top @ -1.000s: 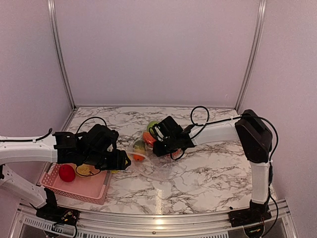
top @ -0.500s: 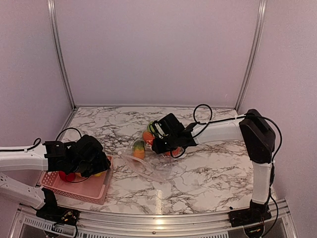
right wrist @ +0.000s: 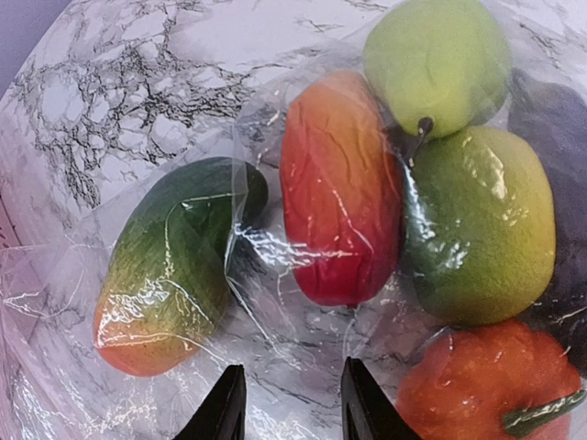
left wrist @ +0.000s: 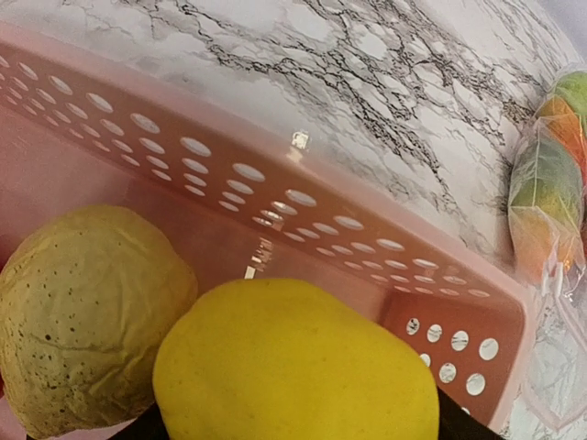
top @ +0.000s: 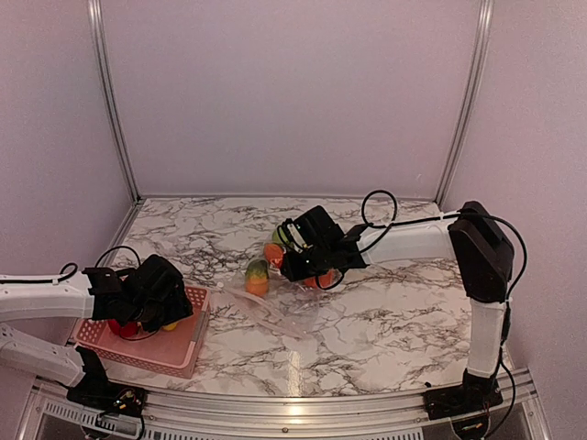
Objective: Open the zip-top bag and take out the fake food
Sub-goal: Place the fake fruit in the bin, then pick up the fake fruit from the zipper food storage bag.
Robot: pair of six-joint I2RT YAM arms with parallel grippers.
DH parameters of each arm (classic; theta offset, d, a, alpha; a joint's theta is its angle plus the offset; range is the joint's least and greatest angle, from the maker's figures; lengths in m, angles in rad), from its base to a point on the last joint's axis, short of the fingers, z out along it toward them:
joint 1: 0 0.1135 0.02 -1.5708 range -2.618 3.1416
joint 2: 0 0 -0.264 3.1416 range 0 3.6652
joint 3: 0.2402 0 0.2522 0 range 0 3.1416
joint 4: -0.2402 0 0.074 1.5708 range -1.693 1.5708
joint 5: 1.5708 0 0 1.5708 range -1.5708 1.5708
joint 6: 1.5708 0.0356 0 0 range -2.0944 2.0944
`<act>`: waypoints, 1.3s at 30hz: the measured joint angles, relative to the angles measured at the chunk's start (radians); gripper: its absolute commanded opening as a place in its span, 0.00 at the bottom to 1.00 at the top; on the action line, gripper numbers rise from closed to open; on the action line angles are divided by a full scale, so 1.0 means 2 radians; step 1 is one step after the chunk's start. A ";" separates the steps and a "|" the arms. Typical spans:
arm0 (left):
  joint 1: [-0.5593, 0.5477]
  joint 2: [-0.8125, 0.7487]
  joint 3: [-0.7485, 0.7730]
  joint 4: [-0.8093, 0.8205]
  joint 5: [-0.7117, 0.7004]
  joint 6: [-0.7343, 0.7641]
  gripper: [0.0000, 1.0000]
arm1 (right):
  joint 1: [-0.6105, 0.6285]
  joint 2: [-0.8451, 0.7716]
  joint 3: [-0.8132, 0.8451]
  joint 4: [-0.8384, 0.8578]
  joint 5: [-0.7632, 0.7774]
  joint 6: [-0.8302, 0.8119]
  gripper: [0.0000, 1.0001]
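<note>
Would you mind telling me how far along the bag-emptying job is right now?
Done: a dimpled yellow piece lies in the pink basket. In hand: the left gripper seems to hold a yellow fruit over it. Left: several pieces, like the red one, sit inside the zip-top bag.

**Two-arm rig, as seen from above and from the wrists.** We note that the left arm [top: 41, 295] and right arm [top: 413, 243] share one build: white tubular links joined by black joint housings, the bulkiest a black block at the right elbow [top: 479, 252]. The left gripper [top: 163, 312] and right gripper [right wrist: 289, 408] are black throughout. Thin black cables [top: 374, 209] loop loosely beside the links. We see the right fingers [right wrist: 223, 408] as flat, black and tapered. Both bases [top: 459, 401] are black.
</note>
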 measured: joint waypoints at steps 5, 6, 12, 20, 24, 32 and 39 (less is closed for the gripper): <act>0.001 0.000 0.002 0.004 0.000 0.013 0.88 | 0.000 0.000 0.000 -0.006 0.000 -0.002 0.34; 0.001 0.000 0.003 0.004 0.000 0.016 0.89 | 0.000 0.000 0.002 -0.010 0.000 -0.002 0.35; 0.001 -0.006 0.009 0.004 -0.001 0.032 0.90 | 0.001 0.000 0.027 -0.029 0.002 -0.008 0.35; 0.001 -0.047 0.026 0.004 0.002 0.065 0.89 | 0.011 0.026 0.114 -0.042 0.009 -0.013 0.35; 0.001 -0.055 0.034 0.007 0.009 0.085 0.89 | 0.018 0.059 0.162 -0.049 0.010 -0.014 0.35; -0.014 -0.033 0.059 0.029 0.031 0.119 0.89 | 0.016 0.117 0.220 -0.062 0.012 -0.022 0.36; -0.031 0.010 0.086 0.046 0.044 0.141 0.89 | 0.011 0.154 0.239 -0.062 0.009 -0.022 0.36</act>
